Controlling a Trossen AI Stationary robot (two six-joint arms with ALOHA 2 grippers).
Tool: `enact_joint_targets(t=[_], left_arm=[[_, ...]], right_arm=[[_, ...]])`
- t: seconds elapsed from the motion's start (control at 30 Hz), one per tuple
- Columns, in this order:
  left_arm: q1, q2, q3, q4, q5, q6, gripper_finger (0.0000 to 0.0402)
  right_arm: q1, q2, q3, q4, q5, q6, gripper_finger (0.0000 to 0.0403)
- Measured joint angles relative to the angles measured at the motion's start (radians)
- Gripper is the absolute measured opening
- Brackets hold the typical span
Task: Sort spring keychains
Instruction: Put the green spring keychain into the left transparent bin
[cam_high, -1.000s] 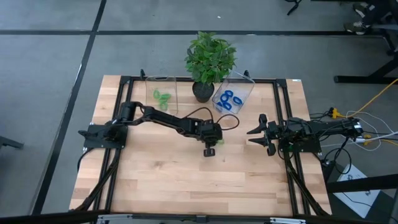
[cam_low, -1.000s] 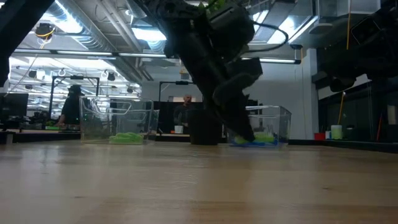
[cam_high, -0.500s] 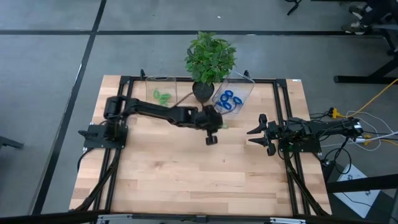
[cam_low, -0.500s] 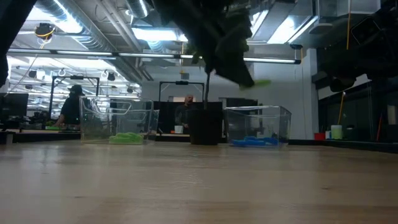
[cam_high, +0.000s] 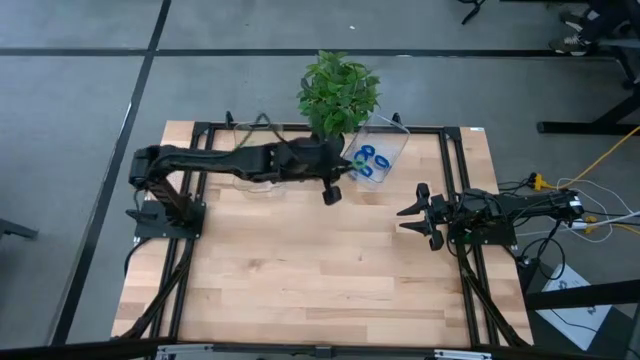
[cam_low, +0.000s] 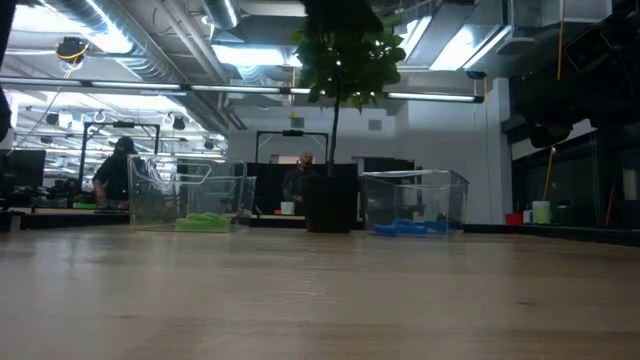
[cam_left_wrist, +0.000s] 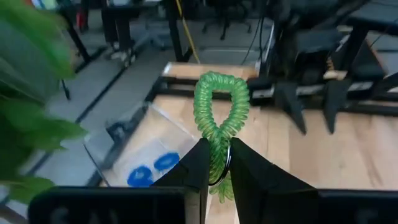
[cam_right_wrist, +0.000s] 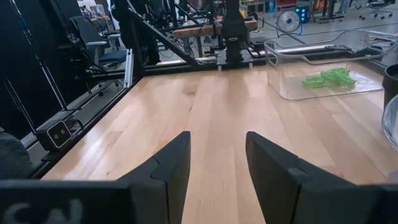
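My left gripper (cam_high: 330, 192) is raised over the table's far middle, beside the potted plant (cam_high: 338, 90), and is shut on a light green spring keychain (cam_left_wrist: 221, 102). A clear bin (cam_high: 388, 145) at the far right holds several blue keychains (cam_high: 368, 163), which also show in the left wrist view (cam_left_wrist: 152, 171). The other clear bin (cam_low: 190, 195), at the far left, holds green keychains (cam_low: 205, 220), which also show in the right wrist view (cam_right_wrist: 326, 78). My left arm lies over that bin in the high view. My right gripper (cam_high: 412, 215) is open and empty at the right. My left gripper pinches the green keychain's coiled lower end (cam_left_wrist: 219, 155) between its two fingers. The oval loop (cam_left_wrist: 221, 93) stands out past the fingertips. The keychain is lifted clear of the table.
The plant's dark pot (cam_low: 330, 210) stands between the two bins at the far edge. Black frame rails (cam_high: 455, 170) run along the table's sides. Bare wood (cam_high: 320, 270) fills the middle and near part. A person (cam_low: 115, 165) shows in the room behind.
My left gripper has gone up and toward the table's far edge with the green keychain, rising out of the low view. It now stands near the plant and the bin of blue keychains. It has stayed shut.
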Motion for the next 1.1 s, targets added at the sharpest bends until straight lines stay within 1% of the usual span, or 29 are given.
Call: enact_joint_targets(t=[0.23, 0.37, 0.57, 0.87, 1.1], left_arm=[[-0.03, -0.108, 0.0, -0.004, 0.004, 0.062, 0.004], [-0.05, -0.157, 0.0, -0.029, 0.048, 0.089, 0.0045], [-0.082, -0.216, 0.0, -0.145, 0.087, 0.09, 0.0039], [-0.127, -0.263, 0.0, -0.353, 0.083, 0.077, 0.0043], [-0.134, -0.272, 0.0, -0.465, 0.079, 0.005, 0.0039]], right_arm=[[0.0, 0.0, 0.0, 0.0, 0.0, 0.0, 0.0154], [0.0, 0.0, 0.0, 0.0, 0.0, 0.0, 0.0154], [0.0, 0.0, 0.0, 0.0, 0.0, 0.0, 0.0154], [0.0, 0.0, 0.0, 0.0, 0.0, 0.0, 0.0154], [0.0, 0.0, 0.0, 0.0, 0.0, 0.0, 0.0154]])
